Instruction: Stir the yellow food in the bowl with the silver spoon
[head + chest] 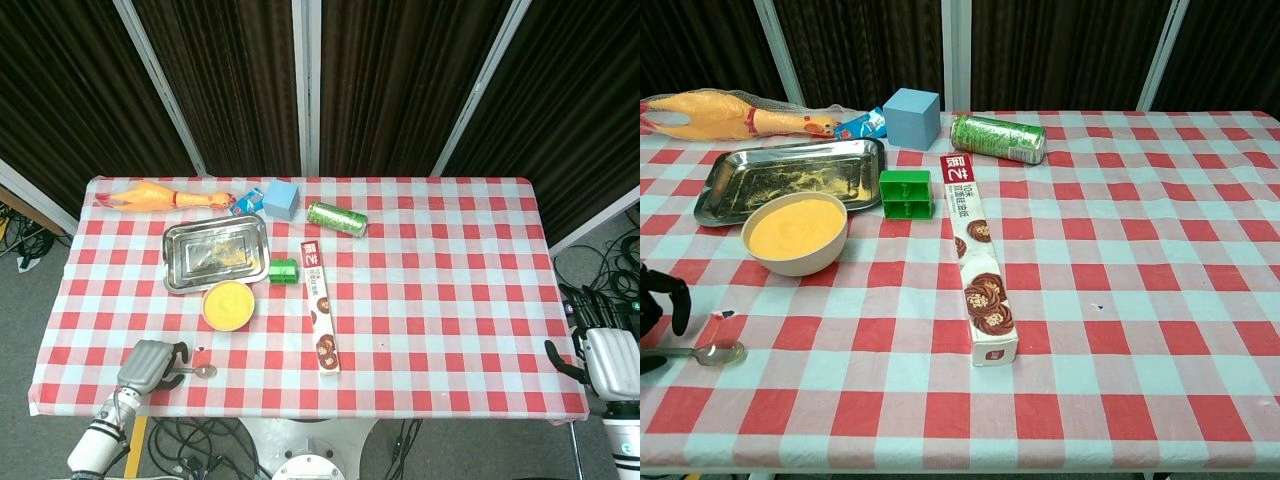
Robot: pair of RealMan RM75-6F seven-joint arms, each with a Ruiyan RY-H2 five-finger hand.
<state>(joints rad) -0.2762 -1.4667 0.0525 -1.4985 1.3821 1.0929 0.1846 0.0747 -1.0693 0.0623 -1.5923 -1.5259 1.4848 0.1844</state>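
Spoon (720, 352) handle hidden by left hand (150, 364).

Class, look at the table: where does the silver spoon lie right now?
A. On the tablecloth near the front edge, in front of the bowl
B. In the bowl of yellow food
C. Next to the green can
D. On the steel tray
A: the spoon lies flat on the tablecloth near the front edge, in front of the bowl, with the left hand at its handle.

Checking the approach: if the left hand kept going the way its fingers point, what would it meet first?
Probably the silver spoon: the left hand sits over its handle end, fingers toward the spoon's bowl. Contact is unclear.
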